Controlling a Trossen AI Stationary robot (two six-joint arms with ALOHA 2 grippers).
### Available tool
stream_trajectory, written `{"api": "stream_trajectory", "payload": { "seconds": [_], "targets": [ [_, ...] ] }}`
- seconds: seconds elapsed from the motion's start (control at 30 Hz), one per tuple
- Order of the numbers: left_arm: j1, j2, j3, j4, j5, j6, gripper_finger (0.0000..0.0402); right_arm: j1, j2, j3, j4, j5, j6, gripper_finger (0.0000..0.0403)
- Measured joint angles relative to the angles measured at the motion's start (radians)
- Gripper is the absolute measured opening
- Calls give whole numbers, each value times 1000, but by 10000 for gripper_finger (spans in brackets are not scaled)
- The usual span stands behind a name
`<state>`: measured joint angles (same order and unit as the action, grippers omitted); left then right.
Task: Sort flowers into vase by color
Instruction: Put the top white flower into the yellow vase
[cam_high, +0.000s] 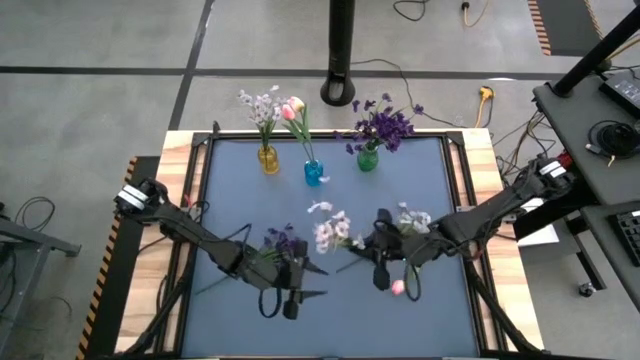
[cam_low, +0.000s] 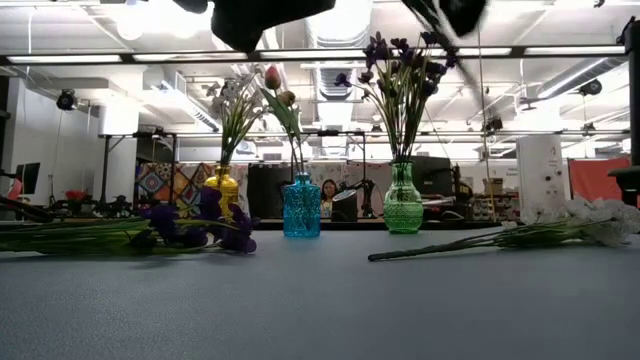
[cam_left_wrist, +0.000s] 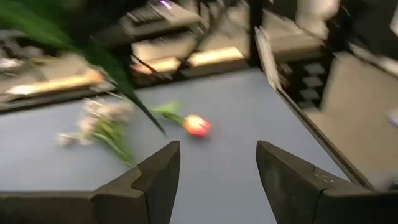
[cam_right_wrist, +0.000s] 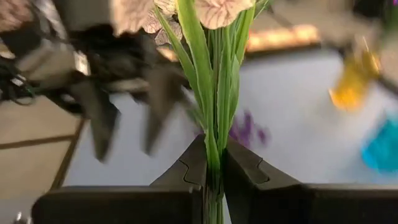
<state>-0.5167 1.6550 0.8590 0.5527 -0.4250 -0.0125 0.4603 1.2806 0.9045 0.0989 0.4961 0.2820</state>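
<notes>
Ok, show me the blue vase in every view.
High: blue vase, middle of three at the far edge.
Low: centre-left, middle of the row.
Left wrist: not in it.
Right wrist: beyond the white flower in the right claw.
Landmark: the yellow vase beside it.

Left wrist view is pretty smeared: the pale sprig (cam_left_wrist: 99, 124) at the left of the frame is just a fuzzy clump, and the pink bud (cam_left_wrist: 196, 126) near the middle has no clear edges. A green leaf (cam_left_wrist: 74, 46) runs out past the upper left corner.

In the right wrist view the white blossom (cam_right_wrist: 217, 9) is cut off by the top edge, and the other arm's gripper (cam_right_wrist: 124, 124) at centre left is a dark blur.

Low view: both arms (cam_low: 260, 18) are chopped off by the top edge, so you can't see their grippers there.
</notes>
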Motion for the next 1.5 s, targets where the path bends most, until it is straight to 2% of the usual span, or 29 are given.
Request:
{"api": "stream_trajectory", "payload": {
  "seconds": [0.1,0.23,0.3,0.47,0.6,0.7,0.77,0.87,0.97,1.17,1.23,1.37,1.5],
  "targets": [
    [0,0,-15,70,-90,-11,194,-3,61,-4,205,-3,-152,27],
    [5,0,-15,84,-110,-34,198,-15,137,9,397,-6,-274,27],
    [6,0,-15,90,-134,-54,209,-25,164,22,407,-5,-300,27],
    [7,0,-15,87,-268,-95,251,-47,209,60,416,-6,-310,28],
    [18,0,-15,112,-272,-72,273,-55,238,85,417,-10,-331,28],
    [34,0,-10,118,-273,-57,271,-56,255,103,417,-13,-350,28],
    [42,0,-11,136,-276,-42,258,-56,260,108,413,-19,-358,28],
    [41,0,-11,149,-276,-16,219,-58,267,118,416,-29,-360,28],
    [40,0,-11,163,-277,-7,157,-60,267,123,416,-29,-365,28],
    [39,0,-11,160,-344,-7,24,-76,261,123,415,-28,-354,40],
    [40,0,-11,161,-346,-1,11,-84,252,123,397,-32,-349,55],
    [49,-2,-11,155,-380,28,27,-104,239,123,380,-36,-352,100],
    [65,-10,-11,152,-402,58,18,-117,224,123,377,-34,-372,147]
  ]
}}
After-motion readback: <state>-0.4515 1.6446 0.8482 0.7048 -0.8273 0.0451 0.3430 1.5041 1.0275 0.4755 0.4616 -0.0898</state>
